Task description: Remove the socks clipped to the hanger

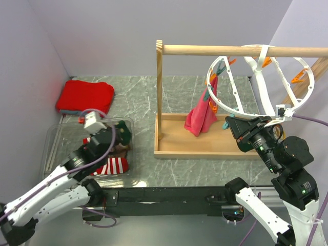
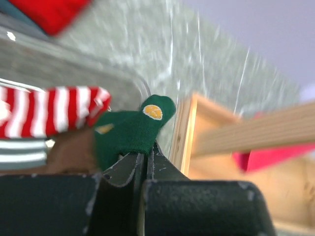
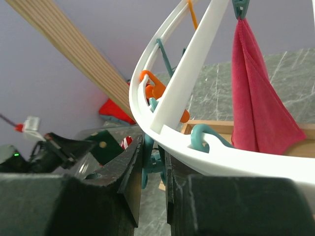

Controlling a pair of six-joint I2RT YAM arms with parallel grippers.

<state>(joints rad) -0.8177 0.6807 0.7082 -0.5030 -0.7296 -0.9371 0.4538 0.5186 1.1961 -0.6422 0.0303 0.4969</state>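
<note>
The white ring hanger [image 1: 240, 108] hangs from the wooden rail, and only a pink cloth [image 1: 201, 117] shows clipped to it. My right gripper [image 1: 229, 124] is at its lower rim, shut on a teal clip [image 3: 156, 158] under the white ring [image 3: 170, 93]. My left gripper [image 1: 117, 139] is over the clear bin [image 1: 50, 141], shut on a dark green sock [image 2: 130, 129] pinched at its fingertips. A red-and-white striped sock [image 1: 110, 166] lies in the bin and also shows in the left wrist view [image 2: 54, 110].
The wooden rail frame [image 1: 205, 49] stands on its base board [image 1: 205, 146] at centre right. A folded red cloth [image 1: 84, 96] lies at the back left. Orange clips [image 1: 297, 78] sit on the hanger's far side. Purple walls close in on both sides.
</note>
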